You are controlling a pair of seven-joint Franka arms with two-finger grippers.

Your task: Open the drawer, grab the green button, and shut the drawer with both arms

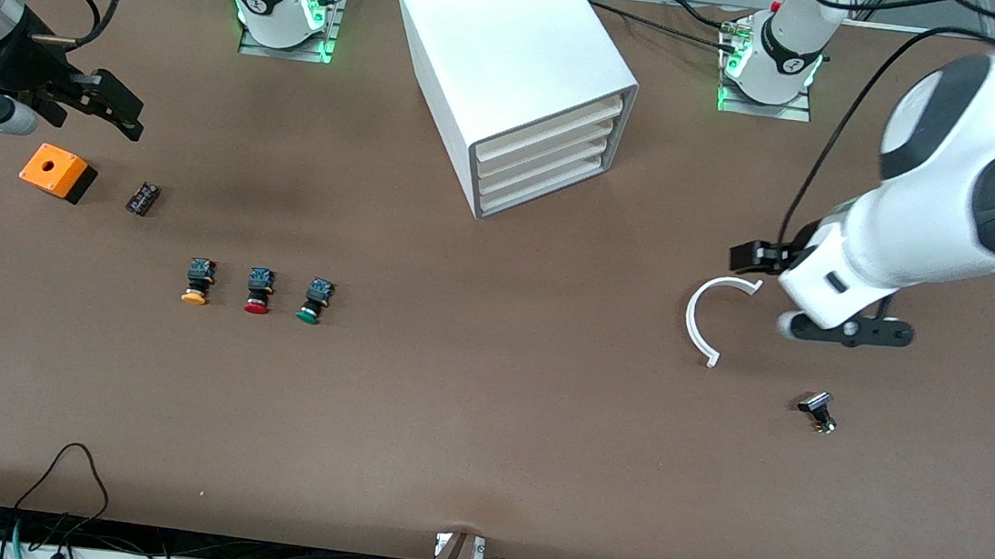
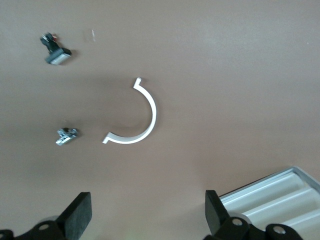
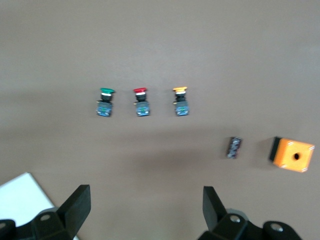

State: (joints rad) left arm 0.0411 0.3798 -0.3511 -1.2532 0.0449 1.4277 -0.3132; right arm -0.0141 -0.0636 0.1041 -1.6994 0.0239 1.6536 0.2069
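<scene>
The white cabinet stands mid-table near the bases, and its four cream-fronted drawers are all shut. The green-capped button lies on the table beside a red one and a yellow one. It also shows in the right wrist view. My right gripper is open and empty in the air above the orange box; its jaws stand wide apart. My left gripper is open and empty in the air by the white ring; its jaws stand wide apart.
A small black part lies beside the orange box. A small black-and-metal part lies nearer the front camera than the ring. The left wrist view shows the ring, two small parts and the cabinet's drawer fronts.
</scene>
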